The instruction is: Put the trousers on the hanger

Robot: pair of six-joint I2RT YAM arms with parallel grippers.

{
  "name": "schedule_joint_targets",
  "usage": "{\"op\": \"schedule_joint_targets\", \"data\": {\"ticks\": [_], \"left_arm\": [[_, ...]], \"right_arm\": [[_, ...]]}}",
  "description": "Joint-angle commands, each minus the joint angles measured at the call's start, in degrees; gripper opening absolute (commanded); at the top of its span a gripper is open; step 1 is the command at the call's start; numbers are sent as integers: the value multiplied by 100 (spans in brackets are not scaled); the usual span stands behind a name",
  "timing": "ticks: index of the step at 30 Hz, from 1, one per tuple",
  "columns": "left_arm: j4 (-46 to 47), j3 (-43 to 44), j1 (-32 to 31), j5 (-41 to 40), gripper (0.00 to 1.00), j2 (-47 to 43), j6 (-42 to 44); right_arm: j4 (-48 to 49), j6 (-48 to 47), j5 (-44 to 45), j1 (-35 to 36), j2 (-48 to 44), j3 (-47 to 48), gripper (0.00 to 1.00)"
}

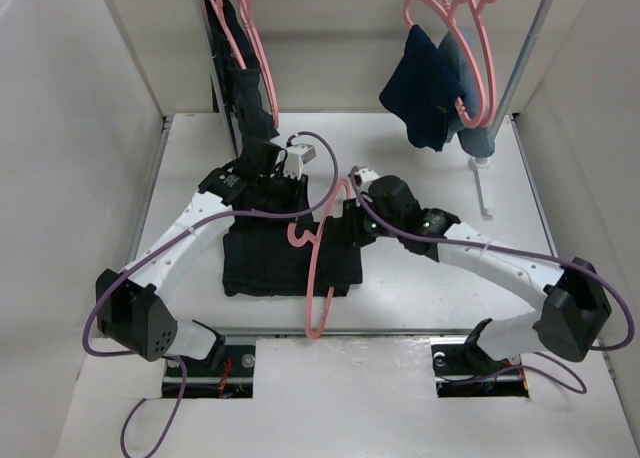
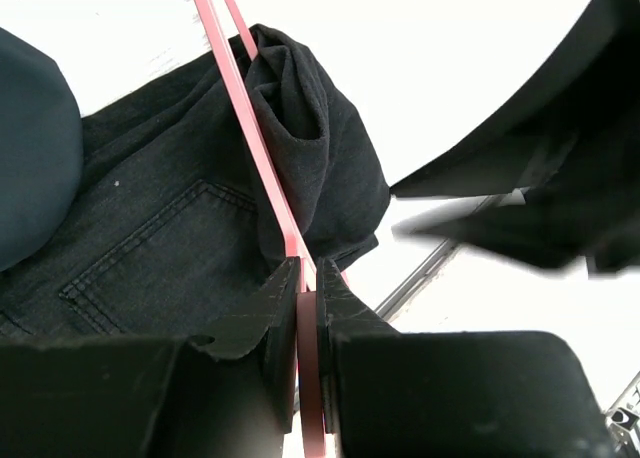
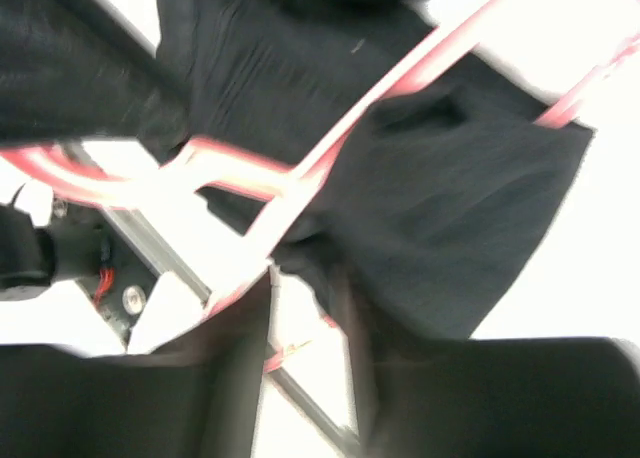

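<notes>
The black trousers [image 1: 270, 263] lie folded on the table in front of both arms. A pink hanger [image 1: 318, 278] lies across them, its hook over the cloth and one arm reaching toward the near edge. My left gripper [image 1: 283, 200] is over the far edge of the trousers. In the left wrist view it [image 2: 308, 298] is shut on the hanger's thin bar [image 2: 255, 148], with the trousers' back pocket [image 2: 180, 238] beneath. My right gripper [image 1: 352, 210] is at the trousers' right far corner. Its view is blurred: the jaws [image 3: 305, 308] stand apart, hanger [image 3: 330, 148] and black cloth [image 3: 450, 208] just ahead.
A rack at the back left holds pink hangers and a black garment [image 1: 240, 73]. At the back right a dark navy garment [image 1: 425, 88] hangs on more pink hangers [image 1: 475, 38], beside a grey pole [image 1: 520, 73] with its foot [image 1: 483, 183] on the table. White walls enclose the table.
</notes>
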Motion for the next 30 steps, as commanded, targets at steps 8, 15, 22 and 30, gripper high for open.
{"op": "schedule_joint_targets", "data": {"ticks": [8, 15, 22, 30], "left_arm": [[114, 97, -34, 25, 0, -210, 138], [167, 596, -200, 148, 0, 89, 200], [220, 1125, -368, 351, 0, 555, 138], [281, 738, -368, -107, 0, 555, -204]], "right_arm": [[1691, 717, -835, -781, 1248, -96, 0], [3934, 2334, -1496, -474, 2760, -43, 0], [3189, 1730, -1444, -473, 2552, -200, 7], [1371, 754, -1057, -236, 1092, -438, 56]]}}
